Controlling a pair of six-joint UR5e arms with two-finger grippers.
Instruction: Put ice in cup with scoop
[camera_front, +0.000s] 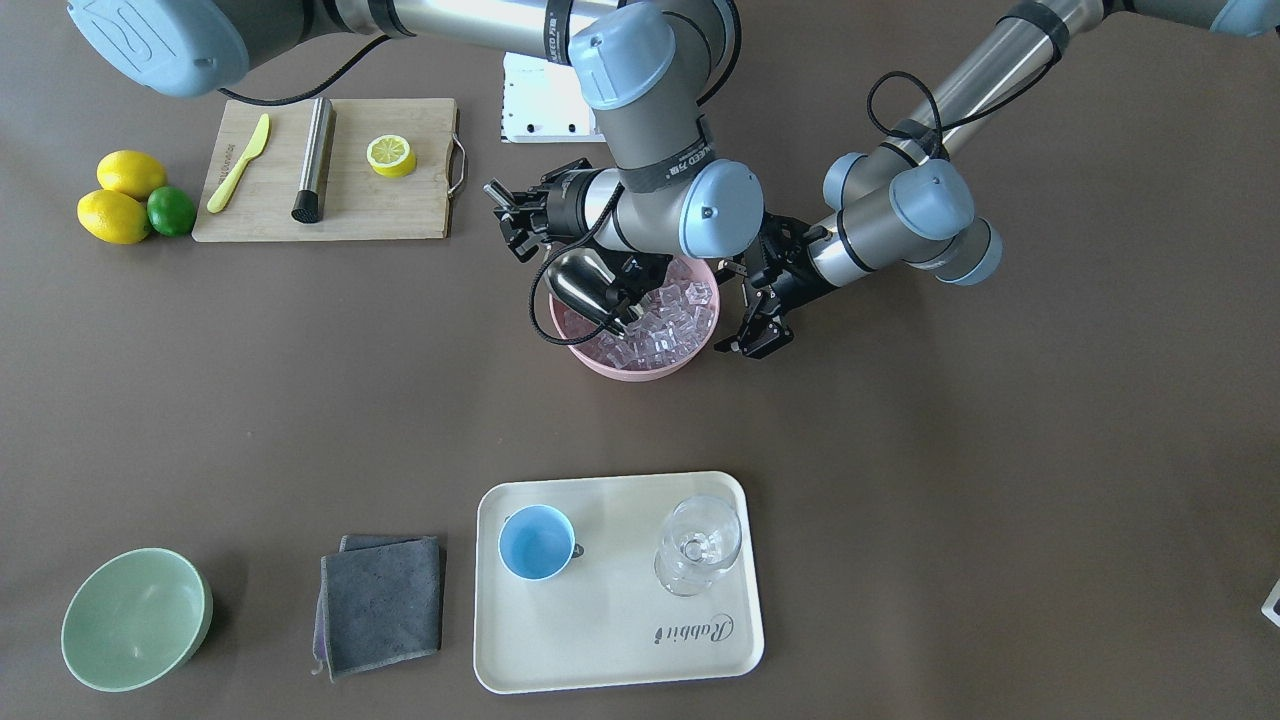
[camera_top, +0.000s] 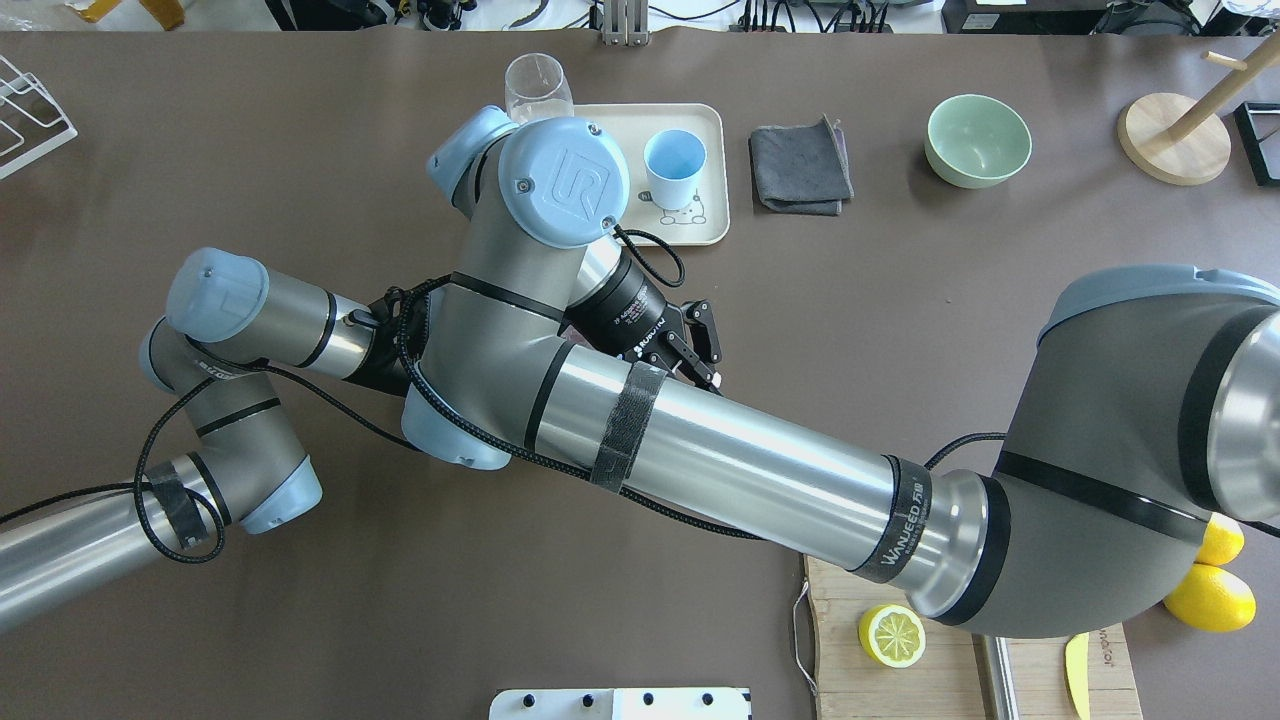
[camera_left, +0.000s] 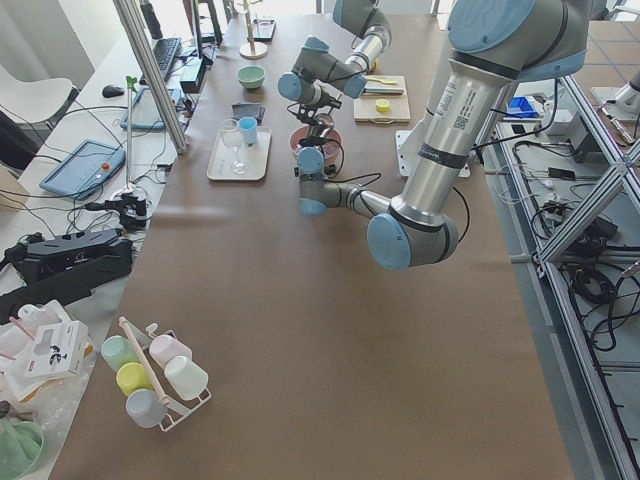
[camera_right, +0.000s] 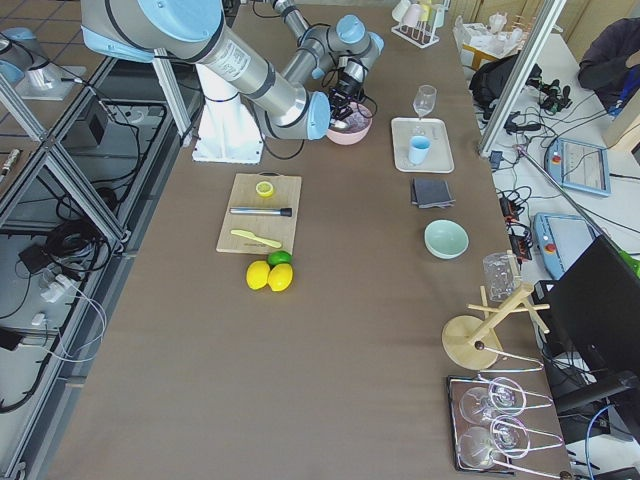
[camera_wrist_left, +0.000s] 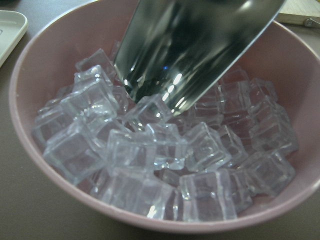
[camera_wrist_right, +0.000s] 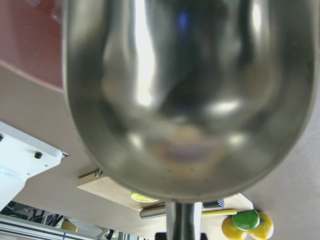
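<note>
My right gripper (camera_front: 522, 240) is shut on the handle of the steel scoop (camera_front: 580, 280). The scoop hangs down into the pink bowl (camera_front: 625, 368). In the left wrist view the scoop's (camera_wrist_left: 195, 45) tip rests among the clear ice cubes (camera_wrist_left: 150, 150). The scoop's trough (camera_wrist_right: 185, 100) fills the right wrist view. My left gripper (camera_front: 757, 340) stands open and empty just outside the bowl's rim, on the view's right. The light-blue cup (camera_front: 537, 542) stands empty on the cream tray (camera_front: 620, 640), far from the bowl. In the overhead view my right arm hides the bowl.
A clear stemmed glass (camera_front: 700, 545) stands on the tray beside the cup. A grey cloth (camera_front: 383, 603) and a pale-green bowl (camera_front: 135, 618) lie to the tray's left. A cutting board (camera_front: 400, 200) holds a steel rod (camera_front: 314, 158), a half lemon and a yellow knife.
</note>
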